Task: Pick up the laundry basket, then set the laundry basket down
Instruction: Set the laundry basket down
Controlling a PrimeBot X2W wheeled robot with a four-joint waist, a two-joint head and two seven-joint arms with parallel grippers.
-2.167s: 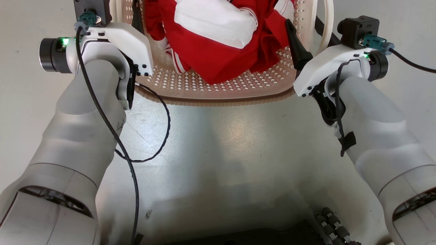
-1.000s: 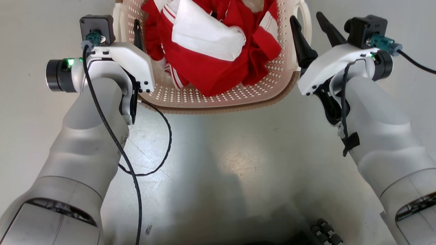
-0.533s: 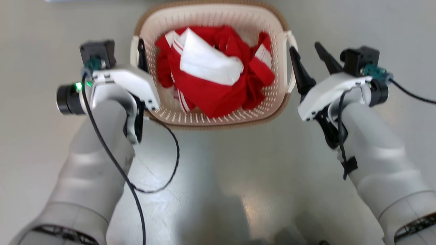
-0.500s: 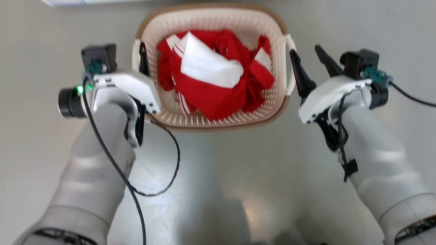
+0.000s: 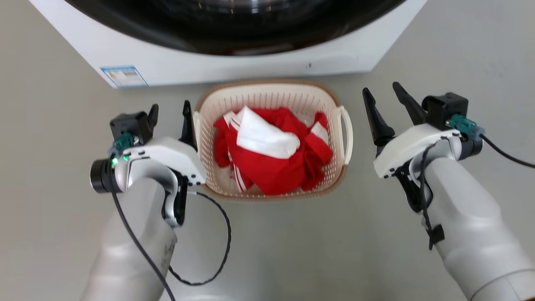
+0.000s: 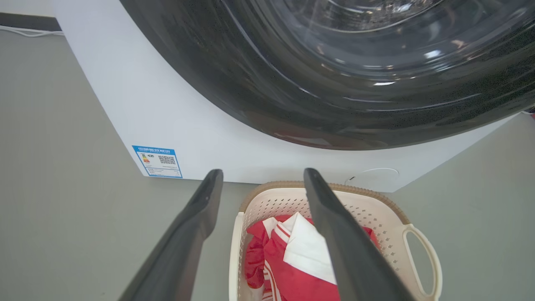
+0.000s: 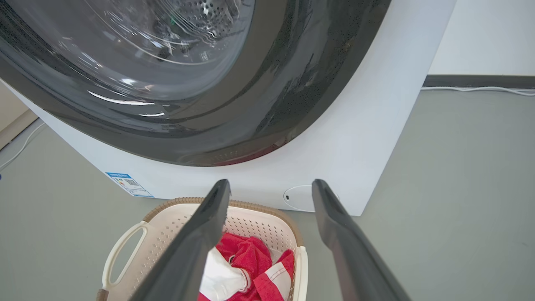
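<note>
So the laundry basket is down on the floor now, sitting right in front of the washing machine, with its far rim just beside the machine's white base. A couple of seconds back it fills the top of the head view, with the dark fingers reaching in at both of its sides. The head has also come up since then, so part of why the basket looks farther off is just the camera moving.

Both tools are free of it. The left gripper has its jaws spread wide with nothing between them. Its inner finger lines up with the basket's left edge in the head view, but the left wrist view looks down on the basket from higher up, so I read it as clear, not touching. The right gripper is also spread wide and empty, and it sits off to the right of the right handle with bare floor between.

The red and white clothes are piled inside and the basket sits level. To me that means pick-up and set-down are both done, and only backing the arms off is left.
</note>
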